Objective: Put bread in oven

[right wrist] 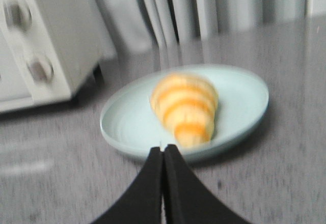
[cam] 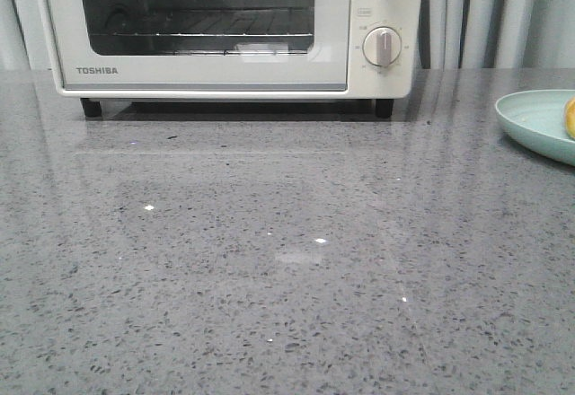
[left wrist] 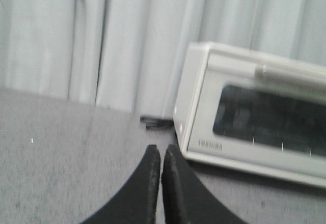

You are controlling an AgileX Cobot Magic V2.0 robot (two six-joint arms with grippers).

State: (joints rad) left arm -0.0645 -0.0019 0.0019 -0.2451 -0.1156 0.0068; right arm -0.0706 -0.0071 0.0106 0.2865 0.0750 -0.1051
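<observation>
The cream-white Toshiba oven (cam: 225,72) stands at the back of the grey counter with its glass door closed; it also shows in the left wrist view (left wrist: 254,127) and the right wrist view (right wrist: 41,46). The bread (right wrist: 186,104), a golden striped croissant roll, lies on a pale green plate (right wrist: 127,122); in the front view only a sliver of the bread (cam: 570,118) shows on the plate (cam: 530,121) at the right edge. My left gripper (left wrist: 161,150) is shut and empty, near the oven's left front corner. My right gripper (right wrist: 163,149) is shut and empty, just short of the plate's rim.
Pale curtains (left wrist: 102,40) hang behind the counter. The oven has two round knobs (cam: 383,47) on its right side and black feet (cam: 90,106). Neither arm shows in the front view.
</observation>
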